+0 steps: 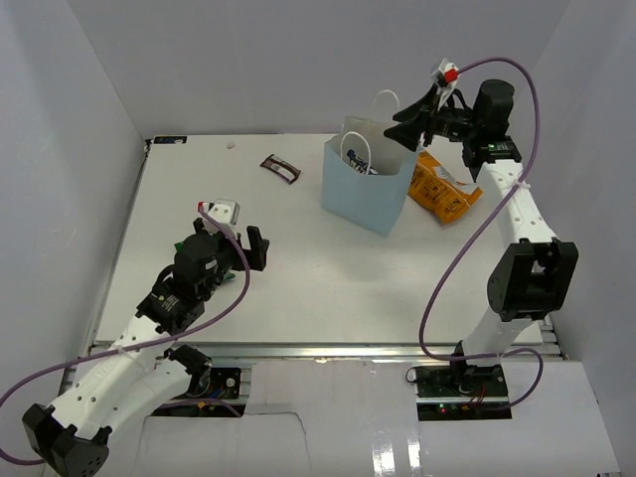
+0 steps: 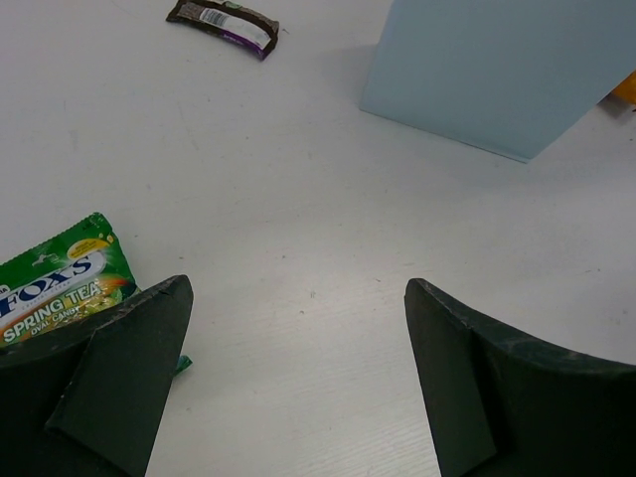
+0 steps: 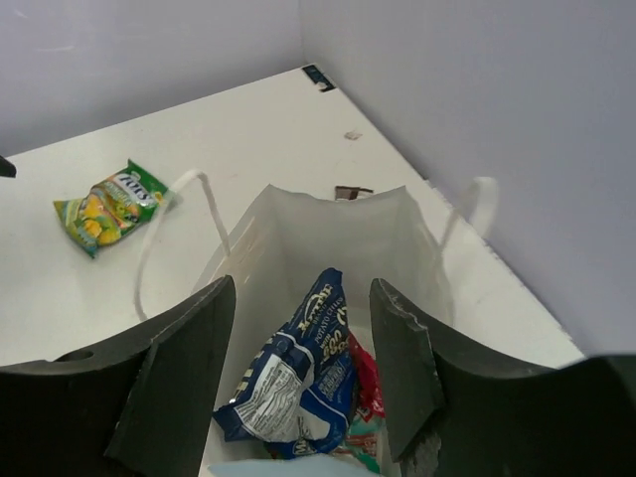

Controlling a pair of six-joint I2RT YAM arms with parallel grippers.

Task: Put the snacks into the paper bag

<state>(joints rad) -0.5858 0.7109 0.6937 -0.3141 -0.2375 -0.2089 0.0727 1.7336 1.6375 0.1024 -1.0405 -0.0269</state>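
Right hand (image 3: 301, 298) spread above paper bag (image 3: 328, 229); blue-white bag (image 3: 296, 390) inside

White matte surface (image 1: 328, 288), which bore one small pale speck (image 1: 231, 145) near its far edge and a small dark tab (image 1: 151, 142) at its far left corner, was enclosed by plain pale walls (image 1: 298, 60) behind and at both sides, with a metal rail (image 1: 328, 350) along its near edge.
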